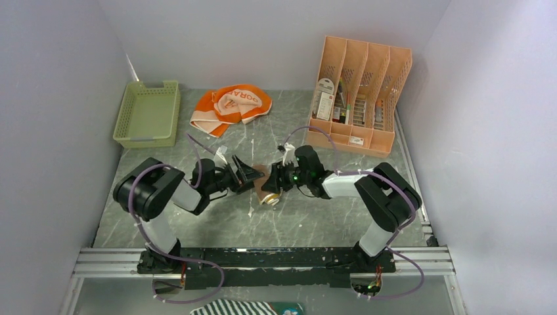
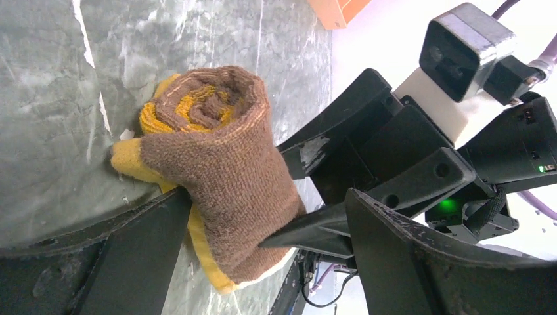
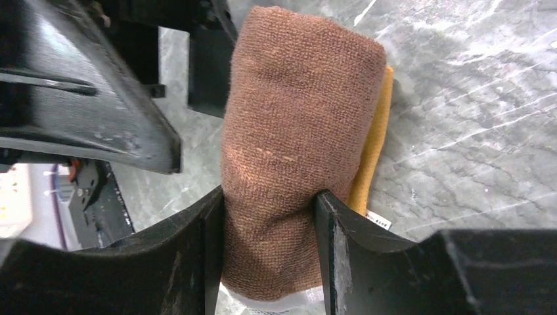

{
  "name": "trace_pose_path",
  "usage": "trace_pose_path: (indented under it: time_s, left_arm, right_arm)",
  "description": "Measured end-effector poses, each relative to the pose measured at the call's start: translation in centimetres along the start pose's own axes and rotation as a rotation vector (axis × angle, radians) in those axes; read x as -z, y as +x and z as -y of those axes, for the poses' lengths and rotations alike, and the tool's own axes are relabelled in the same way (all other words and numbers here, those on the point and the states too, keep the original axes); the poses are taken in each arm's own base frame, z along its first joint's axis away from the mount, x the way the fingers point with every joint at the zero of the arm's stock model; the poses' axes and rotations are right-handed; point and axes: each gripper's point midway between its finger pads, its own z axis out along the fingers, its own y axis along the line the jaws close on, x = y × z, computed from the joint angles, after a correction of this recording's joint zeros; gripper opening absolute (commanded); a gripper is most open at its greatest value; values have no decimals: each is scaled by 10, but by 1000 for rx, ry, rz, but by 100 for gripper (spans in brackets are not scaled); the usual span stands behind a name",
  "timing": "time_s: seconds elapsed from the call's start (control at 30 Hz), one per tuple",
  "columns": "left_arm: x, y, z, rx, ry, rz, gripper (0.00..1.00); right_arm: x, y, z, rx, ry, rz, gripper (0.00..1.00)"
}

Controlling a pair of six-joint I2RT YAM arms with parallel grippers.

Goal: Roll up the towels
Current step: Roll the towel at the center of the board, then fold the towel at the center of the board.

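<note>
In the middle of the grey marbled desk (image 1: pixel 315 216) we see the small brown and yellow terry towel (image 3: pixel 302 98), rolled into a thick cylinder. The right end effector (image 3: pixel 270 197) is clenched on it, and the long axis runs across its fingers. The left end effector (image 2: pixel 269 203) is released, spread around the same roll. The large orange-bordered towel (image 1: pixel 231 107) lies crumpled at the far side, nearer the left arm.
</note>
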Motion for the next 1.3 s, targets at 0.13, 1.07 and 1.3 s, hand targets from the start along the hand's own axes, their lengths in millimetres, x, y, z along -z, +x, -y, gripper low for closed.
trace_pose_path:
  time_s: [0.13, 1.07, 1.3]
  left_arm:
    - [-8, 9, -9, 45, -3, -15, 100]
    - [-32, 17, -22, 45, -75, 45, 72]
    - [-44, 10, -24, -44, -136, 52, 65]
  right_arm:
    - [4, 0, -2, -35, -54, 29, 48]
    - [16, 1, -29, -33, -295, 83, 63]
    - [47, -35, -31, 109, -140, 194, 69]
